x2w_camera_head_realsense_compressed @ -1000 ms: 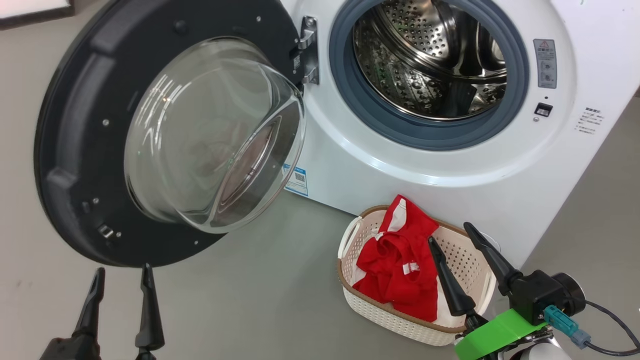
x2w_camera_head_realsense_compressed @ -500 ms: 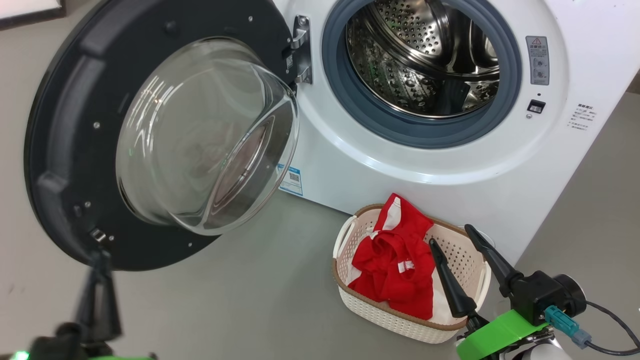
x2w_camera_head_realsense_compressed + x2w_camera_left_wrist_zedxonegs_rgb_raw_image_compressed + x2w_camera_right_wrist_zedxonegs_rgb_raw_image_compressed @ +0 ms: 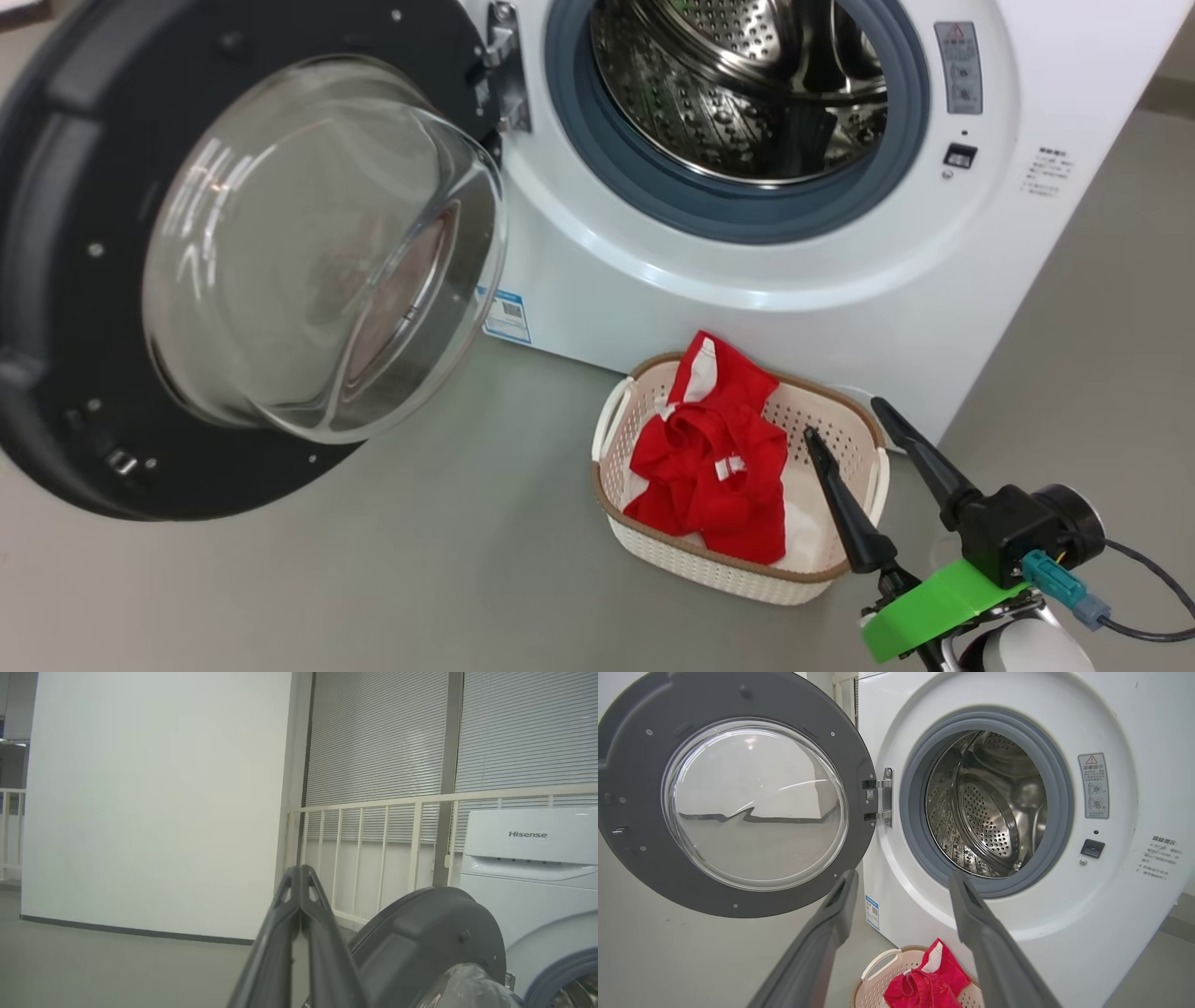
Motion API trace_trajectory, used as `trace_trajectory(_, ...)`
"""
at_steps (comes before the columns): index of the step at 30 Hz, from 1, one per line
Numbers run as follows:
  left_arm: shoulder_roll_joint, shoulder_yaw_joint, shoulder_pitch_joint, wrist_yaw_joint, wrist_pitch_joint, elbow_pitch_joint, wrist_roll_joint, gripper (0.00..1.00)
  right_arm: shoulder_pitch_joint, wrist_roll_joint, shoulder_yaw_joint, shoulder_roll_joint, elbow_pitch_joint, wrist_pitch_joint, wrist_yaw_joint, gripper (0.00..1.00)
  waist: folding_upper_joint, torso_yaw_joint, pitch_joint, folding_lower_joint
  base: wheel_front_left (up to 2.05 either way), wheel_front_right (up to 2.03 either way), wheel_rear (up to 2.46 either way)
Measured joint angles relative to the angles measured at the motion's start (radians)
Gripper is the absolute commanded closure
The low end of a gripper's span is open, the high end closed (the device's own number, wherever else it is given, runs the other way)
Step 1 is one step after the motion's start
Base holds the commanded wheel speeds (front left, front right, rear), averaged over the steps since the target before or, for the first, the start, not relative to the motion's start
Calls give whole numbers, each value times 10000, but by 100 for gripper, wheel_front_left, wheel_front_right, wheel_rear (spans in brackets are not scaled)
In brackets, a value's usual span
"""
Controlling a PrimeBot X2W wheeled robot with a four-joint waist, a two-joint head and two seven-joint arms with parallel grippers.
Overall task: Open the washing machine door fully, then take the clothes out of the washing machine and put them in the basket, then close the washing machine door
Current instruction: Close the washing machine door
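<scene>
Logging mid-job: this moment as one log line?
washing machine door: wide open | clothes: in basket | washing machine: none visible inside | left gripper: shut, empty | right gripper: open, empty | pending: close door

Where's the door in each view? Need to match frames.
Head: door in the left half, swung open.
Left wrist: door at lower right.
Right wrist: door in the left half, window facing the camera.
Shared landmark: grey ring, right of the door.

Two long black tapering fingers (image 3: 842, 506) on right gripper (image 3: 843, 419), blocky black base (image 3: 1004, 537), bright green bracket (image 3: 924, 611), teal plug (image 3: 1053, 577), thin black cable (image 3: 1146, 637), pale rounded forearm (image 3: 1027, 649). Left gripper (image 3: 300, 879) dark grey, hollowed near tips.
</scene>
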Motion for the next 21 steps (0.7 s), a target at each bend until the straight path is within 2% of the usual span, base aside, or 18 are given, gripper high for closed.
trace_trajectory(4,67,399,-1280,-153,372,1478,-1016,100,-25,0,13,-161,12,0,0,0,0,-137,233,0,0,0,0)
trace_trajectory(10,305,1271,-2899,-150,1354,4272,-2378,100,-346,0,82,-261,77,0,0,0,0,-351,504,0,0,0,0)
trace_trajectory(15,579,1889,-3994,-219,2765,6088,-3618,100,-420,0,144,-362,134,0,0,0,0,-507,681,-1,0,0,0)
trace_trajectory(21,734,2372,-4659,-744,4844,7292,-5033,100,-432,0,203,-407,199,0,0,0,0,-608,836,0,0,0,0)
